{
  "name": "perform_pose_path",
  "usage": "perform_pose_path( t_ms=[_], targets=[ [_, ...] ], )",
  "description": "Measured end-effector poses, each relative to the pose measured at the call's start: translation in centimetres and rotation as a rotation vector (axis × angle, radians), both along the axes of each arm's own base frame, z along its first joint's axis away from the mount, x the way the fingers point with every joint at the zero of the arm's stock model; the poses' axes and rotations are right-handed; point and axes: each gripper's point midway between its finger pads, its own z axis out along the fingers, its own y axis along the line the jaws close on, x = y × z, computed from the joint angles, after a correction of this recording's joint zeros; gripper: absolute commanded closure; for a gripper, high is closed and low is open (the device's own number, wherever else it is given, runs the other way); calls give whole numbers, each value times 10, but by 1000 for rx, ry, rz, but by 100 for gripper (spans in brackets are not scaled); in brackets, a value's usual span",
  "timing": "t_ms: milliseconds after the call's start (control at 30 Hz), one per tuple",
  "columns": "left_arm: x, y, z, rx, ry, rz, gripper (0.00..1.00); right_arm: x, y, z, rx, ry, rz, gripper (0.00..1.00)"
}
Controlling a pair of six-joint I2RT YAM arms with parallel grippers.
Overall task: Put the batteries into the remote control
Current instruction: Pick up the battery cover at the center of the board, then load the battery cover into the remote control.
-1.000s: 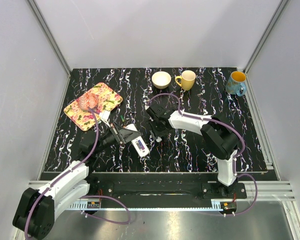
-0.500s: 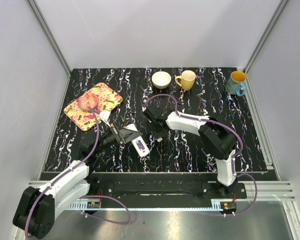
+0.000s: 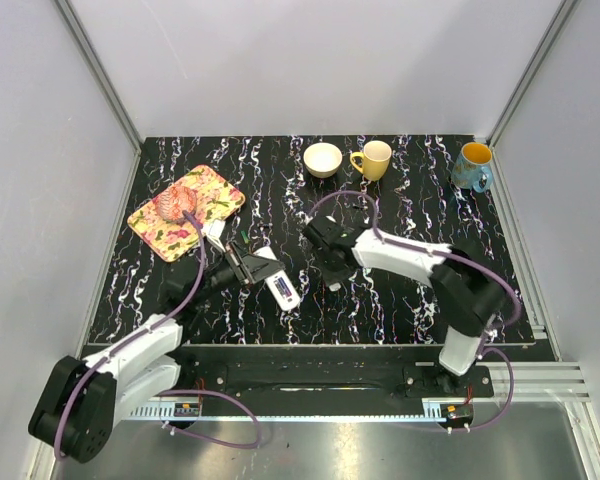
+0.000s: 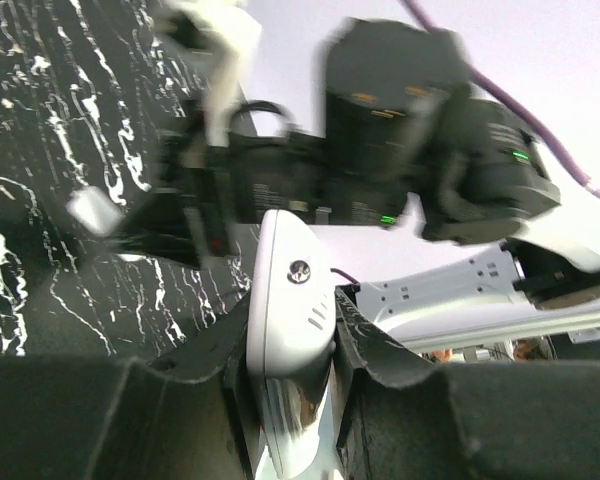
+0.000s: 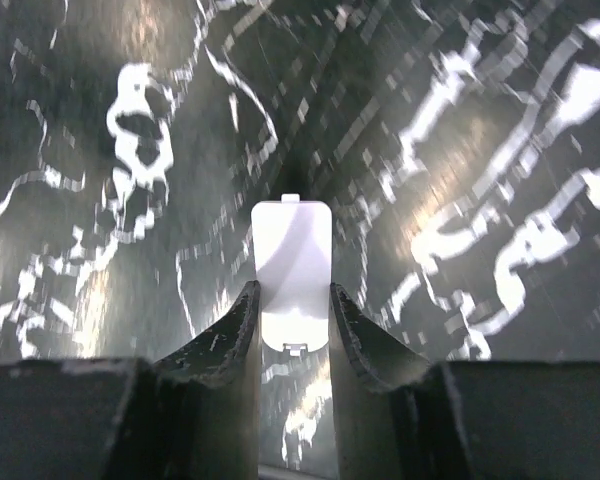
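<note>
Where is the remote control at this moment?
In the top view, the remote is left of centre near the table's front, gripped by the left fingers, below and right of the floral tray.

Materials and finish, as observed
Remote control (image 4: 285,300): glossy white plastic. Small cover (image 5: 292,262): smooth white plastic. Table (image 3: 380,305): marble-look, sheeny.
</note>
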Motion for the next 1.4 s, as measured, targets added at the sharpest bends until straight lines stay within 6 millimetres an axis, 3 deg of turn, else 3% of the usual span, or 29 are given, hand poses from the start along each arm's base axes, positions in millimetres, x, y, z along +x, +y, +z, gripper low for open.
perform_pose_path(
  t_ms=[133, 267, 367, 467, 667, 1000, 1400],
  targets=[
    [16, -2, -10, 11, 53, 34, 100, -13, -17, 51, 51, -33, -52, 100],
    [33, -13, -17, -14, 103, 48, 100, -26, -28, 122, 167, -109, -84, 100],
    [40, -28, -20, -39, 132, 33, 100, -36, -34, 156, 222, -131, -89, 100],
    [42, -45, -16, -73, 133, 6, 100, -45, -37, 175, 253, -115, -83, 100],
    [52, -70, -3, -140, 119, -18, 100, -57, -31, 186, 262, -41, -52, 100],
    [59, -82, -8, -127, 128, 2, 100, -56, -14, 183, 230, 46, -6, 100],
    [65, -83, -34, -33, 181, 58, 100, -47, 2, 173, 156, 129, 36, 100]
  ],
)
